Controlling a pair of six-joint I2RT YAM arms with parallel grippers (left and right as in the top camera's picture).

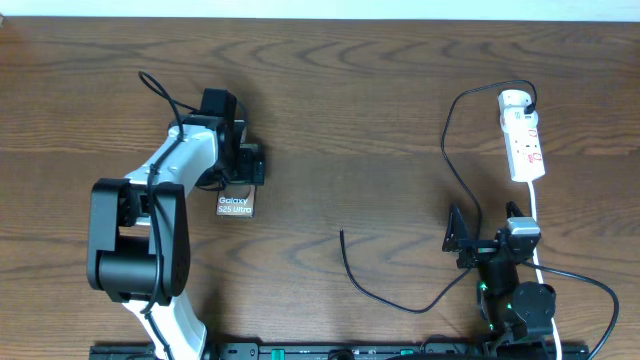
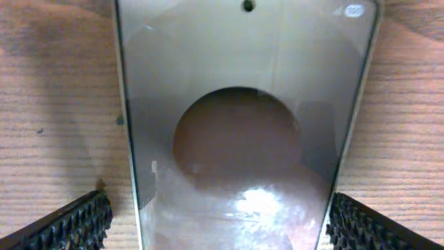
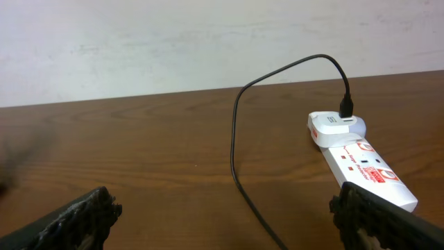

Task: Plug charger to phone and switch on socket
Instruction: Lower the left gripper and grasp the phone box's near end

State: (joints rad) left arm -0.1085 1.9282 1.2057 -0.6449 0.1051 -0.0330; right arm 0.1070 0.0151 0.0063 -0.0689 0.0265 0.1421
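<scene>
Dark wood tabletop. My left hand hangs over the far end of the phone, fingers spread wide either side of it, gripping nothing. My right hand is just as wide and empty, near the front edge. The white socket strip lies far right, with the charger plug seated at its far end. The charger cable loops back and its connector tip lies loose, well apart from the phone. Risks: the thin cable twists in my pads and the tip meets the port skewed; a tug drags the strip; the phone skids when pushed.
</scene>
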